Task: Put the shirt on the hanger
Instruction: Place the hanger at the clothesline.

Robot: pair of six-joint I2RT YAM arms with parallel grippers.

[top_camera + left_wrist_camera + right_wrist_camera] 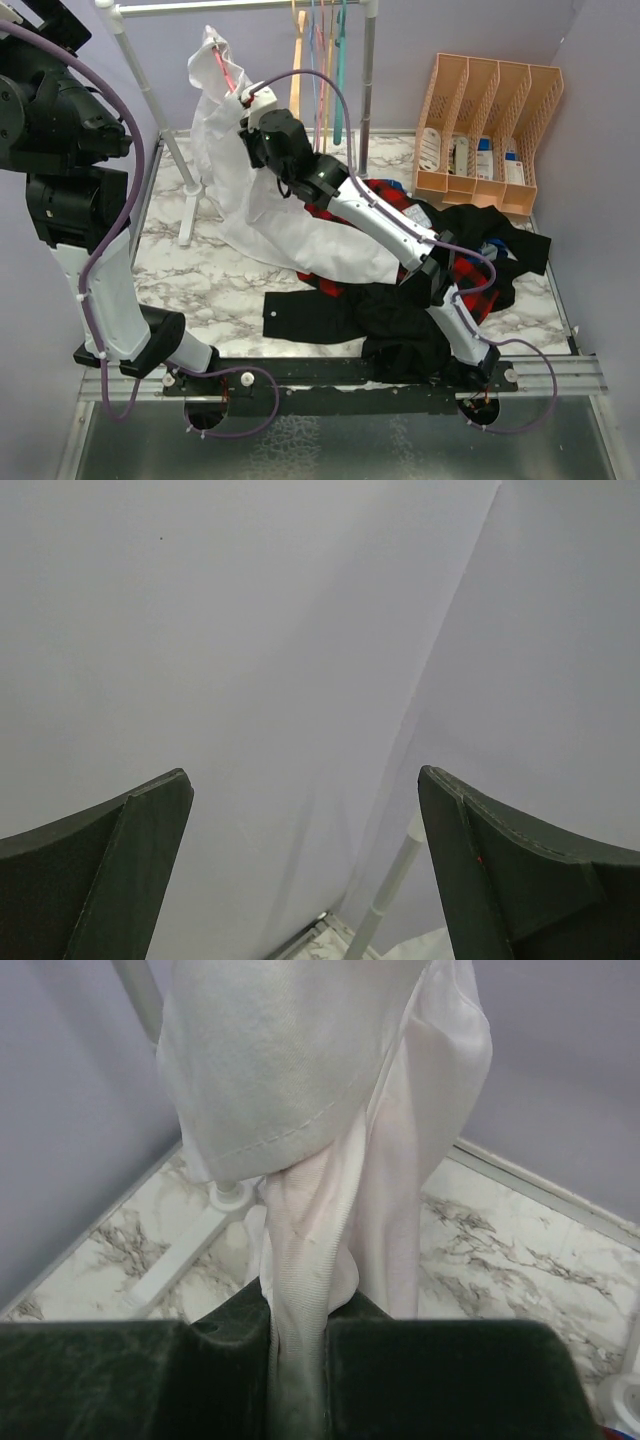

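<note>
The white shirt (228, 170) hangs bunched near the back left, and its lower part spreads over the marble table. My right gripper (252, 108) is raised beside the shirt's top and is shut on a fold of it (297, 1290). The fabric runs down between the two dark fingers (420, 1380). A strip of the pink hanger (223, 68) shows at the shirt's top; the remainder is hidden by cloth. My left gripper (305, 780) is open and empty, held high at the left and facing the bare wall.
A white rack pole (152, 105) and its foot (190, 215) stand just left of the shirt. Orange, pink and teal hangers (325, 60) hang on the rail. A red plaid shirt (395, 198) and black garments (390, 315) lie under my right arm. A peach organizer (490, 130) stands back right.
</note>
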